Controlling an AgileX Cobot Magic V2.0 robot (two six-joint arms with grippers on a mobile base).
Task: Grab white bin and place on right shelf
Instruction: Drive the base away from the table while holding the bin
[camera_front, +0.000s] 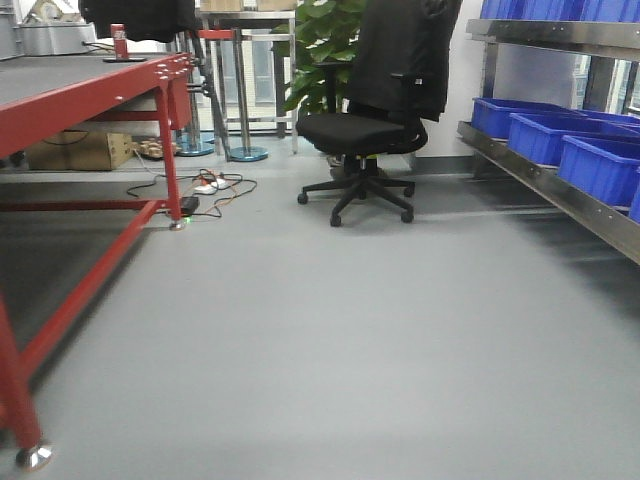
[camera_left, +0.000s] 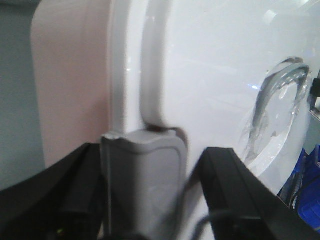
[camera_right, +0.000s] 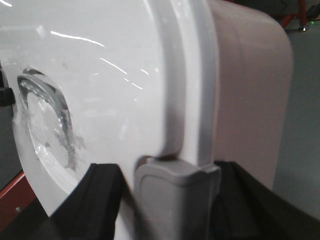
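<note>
The white bin (camera_left: 200, 75) fills the left wrist view, glossy lid to the right and pinkish body (camera_left: 70, 90) to the left. My left gripper (camera_left: 150, 150) is closed around its grey end latch (camera_left: 142, 180), the black fingers (camera_left: 80, 180) on either side. In the right wrist view, the bin (camera_right: 110, 75) shows its other end, and my right gripper (camera_right: 167, 167) grips the grey latch (camera_right: 175, 200) the same way. The bin is held up off the floor between both arms and does not show in the front view. The right shelf (camera_front: 545, 180) runs along the right side.
Several blue bins (camera_front: 520, 115) sit on the right shelf, with another steel shelf (camera_front: 560, 32) above them. A red-framed table (camera_front: 90, 100) stands at left. A black office chair (camera_front: 370, 130) and a plant (camera_front: 320, 40) are ahead, with cables (camera_front: 215, 185) on the grey floor.
</note>
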